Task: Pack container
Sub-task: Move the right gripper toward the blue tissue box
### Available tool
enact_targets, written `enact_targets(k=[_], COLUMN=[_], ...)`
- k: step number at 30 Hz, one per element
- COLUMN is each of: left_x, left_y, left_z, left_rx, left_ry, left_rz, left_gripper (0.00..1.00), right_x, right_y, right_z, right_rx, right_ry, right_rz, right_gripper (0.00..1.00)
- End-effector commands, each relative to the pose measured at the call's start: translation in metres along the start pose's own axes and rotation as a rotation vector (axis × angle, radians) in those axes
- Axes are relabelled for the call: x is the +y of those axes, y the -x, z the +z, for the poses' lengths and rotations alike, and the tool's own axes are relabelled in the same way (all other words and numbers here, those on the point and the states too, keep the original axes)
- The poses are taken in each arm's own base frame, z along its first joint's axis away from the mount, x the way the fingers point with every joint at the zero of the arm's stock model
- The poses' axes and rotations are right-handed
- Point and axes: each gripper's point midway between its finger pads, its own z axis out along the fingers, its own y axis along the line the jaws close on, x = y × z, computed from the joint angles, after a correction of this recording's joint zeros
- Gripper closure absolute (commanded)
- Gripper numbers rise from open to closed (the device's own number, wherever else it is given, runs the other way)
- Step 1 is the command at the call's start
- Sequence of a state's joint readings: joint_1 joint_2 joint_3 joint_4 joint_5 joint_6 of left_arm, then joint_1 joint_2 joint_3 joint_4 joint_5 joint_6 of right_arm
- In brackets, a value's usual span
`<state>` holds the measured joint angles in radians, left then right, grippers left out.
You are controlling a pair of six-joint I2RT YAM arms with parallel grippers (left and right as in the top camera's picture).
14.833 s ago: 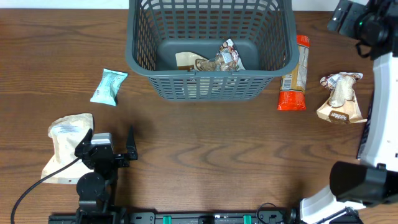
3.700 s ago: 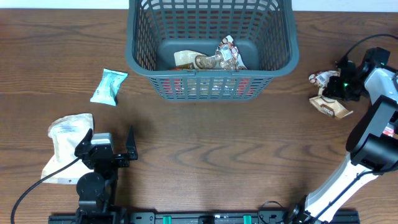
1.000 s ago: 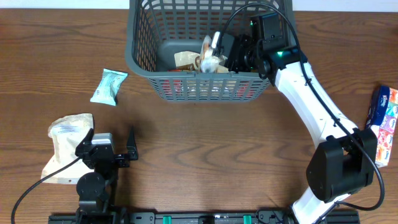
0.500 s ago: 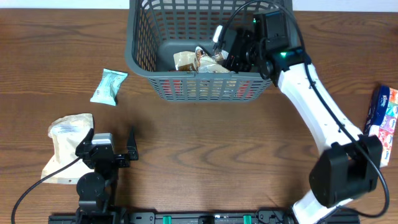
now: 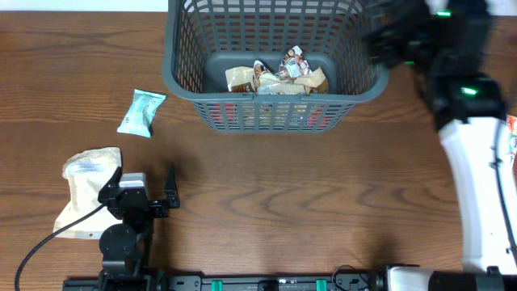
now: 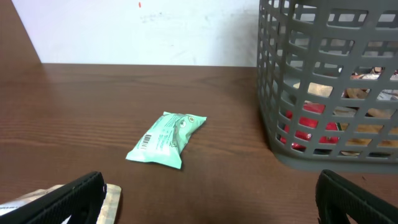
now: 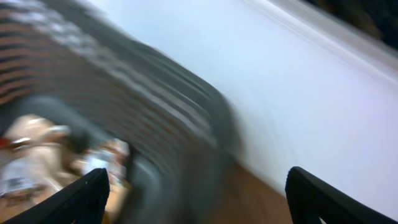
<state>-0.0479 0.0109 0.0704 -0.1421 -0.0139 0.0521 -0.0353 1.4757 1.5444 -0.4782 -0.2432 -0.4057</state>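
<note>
- Container [image 5: 275, 97]: a dark grey lattice basket standing at the far middle of the table [image 5: 283, 210], upright, with no brand mark showing.
- Snack packets [image 5: 275, 77] lie crumpled together on its floor, beige and brown with patches of print. The lettering is too small to read.
- Red packet [image 6: 314, 123]: seen through the slots from the left wrist, low against the near wall. No words can be made out.
- Teal packet [image 6: 166, 140]: flat on the wood to the left of the basket and apart from it. It has a barcode at one end, and the rest of its print is illegible.
- Beige pouch [image 5: 85, 190]: at the near left, just beside the left arm. It has a pale label whose writing is unreadable.
- Left gripper [image 6: 210, 180]: low over the table at the near left, fingers spread wide and grasping nothing.
- Right gripper [image 7: 198, 174]: smeared by blur, up by the basket's right side. Its fingers are wide apart and released, with nothing between them.
</note>
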Motion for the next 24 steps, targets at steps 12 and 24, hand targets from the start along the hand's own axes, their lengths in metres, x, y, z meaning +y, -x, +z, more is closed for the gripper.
enact_targets(k=[12, 24], left_x=[-0.002, -0.002], left_y=[-0.014, -0.014], left_z=[0.003, 0.003], left_rx=[0.029, 0.029], left_ry=[-0.01, -0.009], left_rz=[-0.003, -0.003], left_gripper=[0.01, 0.01], right_x=[-0.159, -0.181], right_y=[-0.172, -0.303], right_z=[-0.155, -0.189], right_rx=[0.455, 0.78], right_ry=[-0.691, -0.664], right_rz=[0.688, 0.882], right_gripper=[0.01, 0.01])
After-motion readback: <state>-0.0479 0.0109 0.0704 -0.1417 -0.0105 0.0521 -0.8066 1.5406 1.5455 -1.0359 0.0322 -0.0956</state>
